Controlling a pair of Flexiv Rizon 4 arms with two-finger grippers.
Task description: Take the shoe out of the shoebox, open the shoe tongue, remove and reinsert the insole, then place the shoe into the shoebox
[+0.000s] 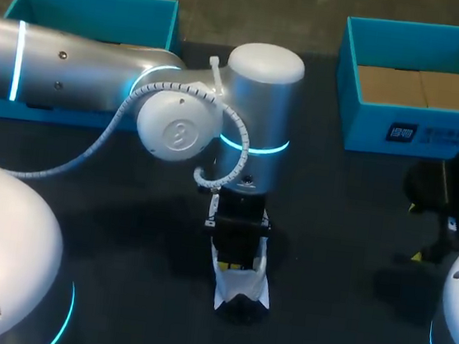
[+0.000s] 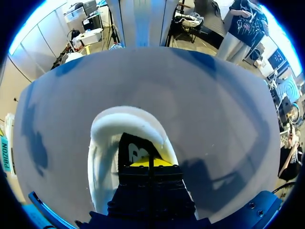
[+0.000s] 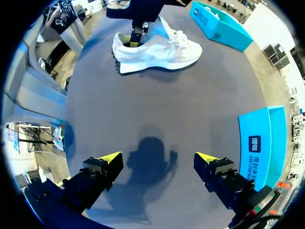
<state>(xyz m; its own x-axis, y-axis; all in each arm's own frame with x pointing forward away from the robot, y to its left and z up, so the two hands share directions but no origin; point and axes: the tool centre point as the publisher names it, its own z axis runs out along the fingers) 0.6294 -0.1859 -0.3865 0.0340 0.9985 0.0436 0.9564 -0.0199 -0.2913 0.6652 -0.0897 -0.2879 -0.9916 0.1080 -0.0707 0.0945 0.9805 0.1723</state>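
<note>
Left pincer [image 2: 150,162] inside shoe [image 3: 157,47] heel, right pincer [image 3: 158,157] spread above table [image 3: 143,105]

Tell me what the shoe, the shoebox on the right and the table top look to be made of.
Shoe: white, matte, probably textile and leather-like panels, with laces; the ridged sole looks like rubber or foam.
Shoebox: probably cardboard, teal outside, plain brown on the inside bottom.
Table: dark matte top, perhaps a mat or laminate; I cannot tell which.

Left claw [image 2: 148,162] points down at a slight tilt, closed tight; right claw [image 3: 158,157] hangs spread wide.
</note>
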